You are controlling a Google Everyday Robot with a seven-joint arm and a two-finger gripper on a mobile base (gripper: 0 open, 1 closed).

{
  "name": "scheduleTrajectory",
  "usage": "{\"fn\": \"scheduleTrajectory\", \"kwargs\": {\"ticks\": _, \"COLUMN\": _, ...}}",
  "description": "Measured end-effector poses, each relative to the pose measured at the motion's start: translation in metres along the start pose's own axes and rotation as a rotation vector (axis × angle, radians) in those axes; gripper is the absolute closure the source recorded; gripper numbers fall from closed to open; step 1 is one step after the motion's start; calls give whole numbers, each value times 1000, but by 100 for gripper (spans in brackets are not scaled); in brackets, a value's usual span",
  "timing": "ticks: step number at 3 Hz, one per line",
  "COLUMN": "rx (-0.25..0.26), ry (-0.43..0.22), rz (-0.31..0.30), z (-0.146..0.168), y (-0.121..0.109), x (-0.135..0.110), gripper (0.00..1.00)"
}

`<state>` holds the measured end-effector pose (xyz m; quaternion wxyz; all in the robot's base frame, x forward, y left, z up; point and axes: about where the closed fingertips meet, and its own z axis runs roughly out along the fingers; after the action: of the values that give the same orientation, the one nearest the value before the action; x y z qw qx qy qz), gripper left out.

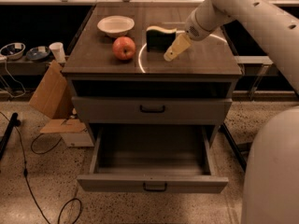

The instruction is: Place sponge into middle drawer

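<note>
**Camera view.** The cabinet is seen from the front and above. The middle drawer [117, 183] — the lower of the two grey fronts, with a dark curved handle at its centre — stands pulled out, its inside facing up, and the sponge is not in it. The upper drawer [196, 110] is closed.

On the tabletop [205, 64] the sponge [160, 38] stands on edge a little in front of the middle. Its dark green body is below and its pale yellow wavy layer is on top. A red apple [124, 48] lies just to the sponge's left, and a white bowl [115, 25] sits behind the apple.

The arm reaches in from the upper right. The end effector [169, 55] slants down towards the tabletop, with its pale tip just beside the sponge's lower right corner. Whether the tip touches the sponge cannot be told. Whether the end effector is spread or pressed together cannot be told either, but it does not appear to hold the sponge.

**Progress, as judged.** The drawer is already open to receive the sponge. The sponge has not been grasped or lifted — what remains is to grip it, carry it forward over the tabletop's front edge, lower it into the open drawer well below, and release it.
</note>
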<state>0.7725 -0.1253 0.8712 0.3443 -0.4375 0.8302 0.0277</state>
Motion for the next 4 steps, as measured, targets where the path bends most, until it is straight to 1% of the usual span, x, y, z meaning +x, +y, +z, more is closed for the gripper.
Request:
{"fn": "scheduleTrajectory", "kwargs": {"ticks": 1, "rx": -22, "ry": -20, "rz": 24, "z": 17, "y": 6, "x": -15, "gripper": 0}}
{"fn": "scheduleTrajectory", "kwargs": {"ticks": 2, "rx": -38, "ry": -33, "rz": 32, "z": 25, "y": 10, "x": -25, "gripper": 0}}
{"fn": "scheduleTrajectory", "kwargs": {"ticks": 3, "rx": -60, "ry": -55, "rz": 20, "z": 35, "y": 14, "x": -39, "gripper": 3}}
{"fn": "scheduleTrajectory", "kwargs": {"ticks": 4, "rx": -77, "ry": -72, "rz": 6, "z": 39, "y": 17, "x": -46, "gripper": 25}}
